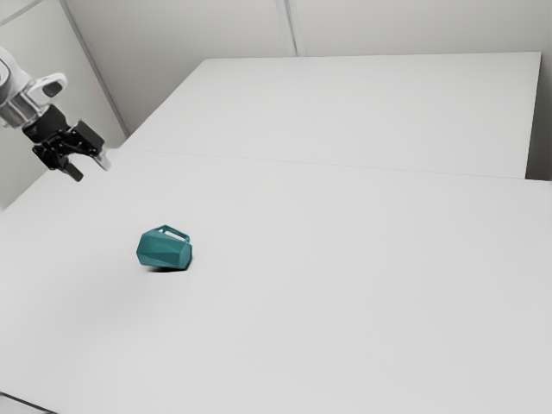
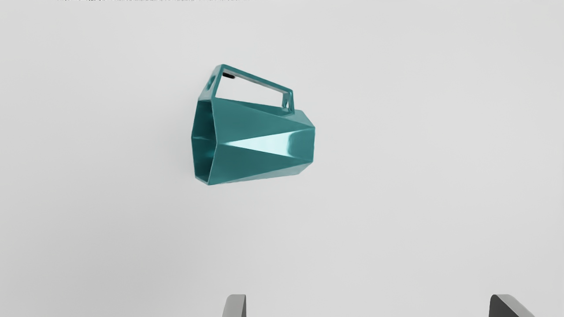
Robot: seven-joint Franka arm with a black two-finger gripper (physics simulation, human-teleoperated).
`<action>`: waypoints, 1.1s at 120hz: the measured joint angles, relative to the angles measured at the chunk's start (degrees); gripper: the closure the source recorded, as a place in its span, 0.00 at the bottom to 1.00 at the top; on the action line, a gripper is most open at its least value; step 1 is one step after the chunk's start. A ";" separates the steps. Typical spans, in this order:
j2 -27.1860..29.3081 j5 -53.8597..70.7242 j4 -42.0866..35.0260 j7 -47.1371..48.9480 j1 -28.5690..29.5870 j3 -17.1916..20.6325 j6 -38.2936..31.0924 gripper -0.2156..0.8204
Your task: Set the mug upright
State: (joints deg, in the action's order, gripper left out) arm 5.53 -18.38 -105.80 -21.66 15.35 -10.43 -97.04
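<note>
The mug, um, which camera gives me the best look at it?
The wrist view: it shows the mug close up, with its open mouth and whole handle. The exterior view shows it from farther off, lying on its side, handle visible.

A broad, flat, pale grey-white desk [image 1: 362,285] with a smooth surface, a thin line crossing its far part in the exterior view. On it, below the hand [image 1: 91,171] and well apart from it, a teal, faceted, glossy mug [image 1: 164,250] lies on its side, its open mouth [image 2: 204,141] toward the exterior view's left. A dark shadow sits under the mug. Its angular handle [image 2: 257,79] runs along one side.
</note>
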 joint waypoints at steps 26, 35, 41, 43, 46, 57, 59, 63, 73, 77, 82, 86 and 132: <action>-1.04 -8.61 -5.78 -8.93 3.33 -0.10 -6.25 0.21; -1.85 -11.58 -7.38 -12.30 4.90 -0.10 -8.01 0.21; -2.52 -12.93 -8.01 -14.44 5.90 -0.07 -9.04 0.21; -2.80 -13.28 -8.14 -15.13 6.18 -0.06 -9.36 0.21; -3.17 -13.82 -8.30 -16.16 6.56 -0.05 -9.79 0.21; -4.83 -15.62 -8.61 -19.86 7.65 -0.03 -11.16 0.21; -5.19 -15.91 -8.70 -20.50 7.83 -0.03 -11.40 0.21; -5.93 -16.49 -8.80 -21.74 8.18 -0.03 -11.83 0.21; -7.59 -18.62 -9.38 -24.70 9.02 -0.03 -12.63 0.21; -8.05 -20.09 -10.16 -25.96 9.31 -0.03 -12.92 0.21; -8.54 -22.06 -11.41 -27.50 9.65 -0.03 -13.31 0.21; -8.81 -23.44 -12.09 -28.65 9.90 -0.03 -13.57 0.21; -11.97 -29.86 -16.20 -32.72 12.00 -0.03 -13.52 0.21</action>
State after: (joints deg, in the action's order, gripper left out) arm -6.44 -48.23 -122.00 -54.38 27.35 -10.46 -110.56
